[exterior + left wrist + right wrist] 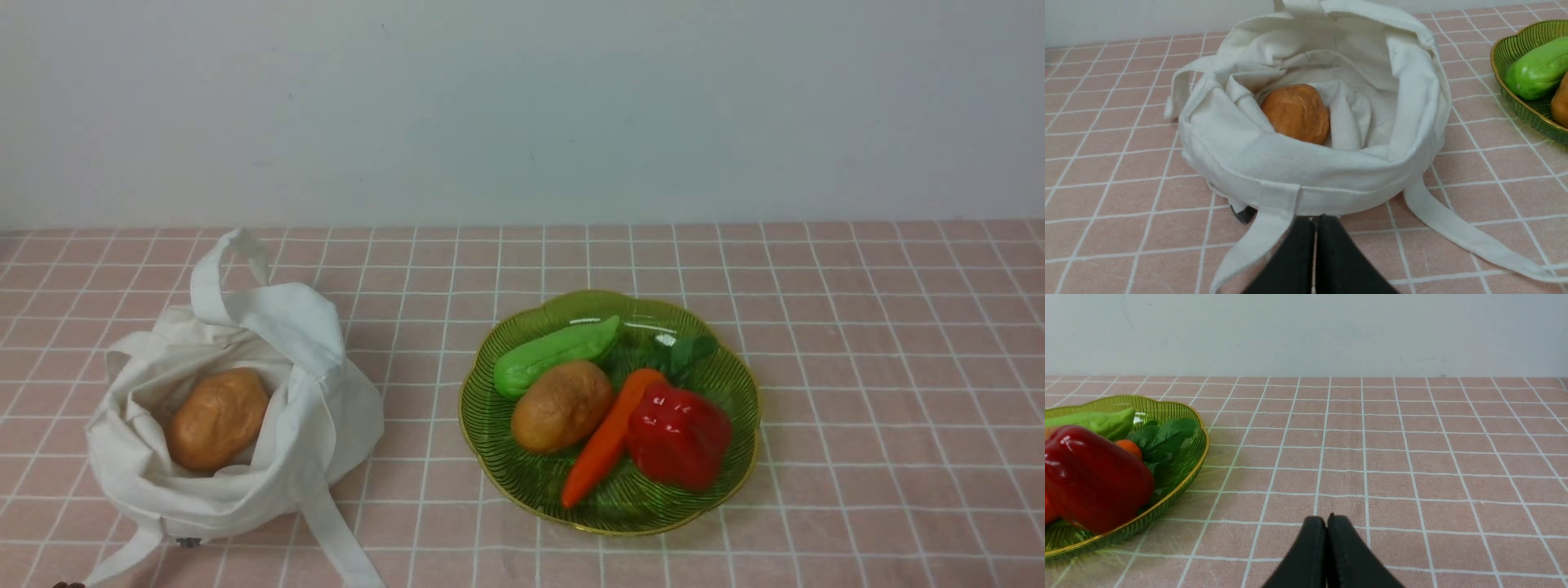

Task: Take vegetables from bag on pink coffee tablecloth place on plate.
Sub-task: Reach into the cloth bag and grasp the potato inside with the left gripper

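The off-white bag (pixel 318 408) sits open at the left on the pink tablecloth (pixel 882 359) with one potato (pixel 217 418) inside; both show in the left wrist view, the bag (pixel 1257 163) and the potato (pixel 1296 112). The green plate (pixel 739 384) holds a green gourd (pixel 555 353), a second potato (pixel 562 406), a carrot (pixel 608 437) and a red pepper (pixel 678 435). My left gripper (pixel 1316 220) is shut and empty just short of the bag's near hem. My right gripper (pixel 1327 519) is shut and empty over the cloth, to the right of the plate (pixel 1180 486). Neither gripper shows in the front view.
The bag's long straps (pixel 335 531) trail toward the front edge, and one loops up at the back (pixel 214 273). A small dark tag (pixel 1244 213) pokes out under the bag's hem. A pale wall (pixel 522 106) closes off the far side.
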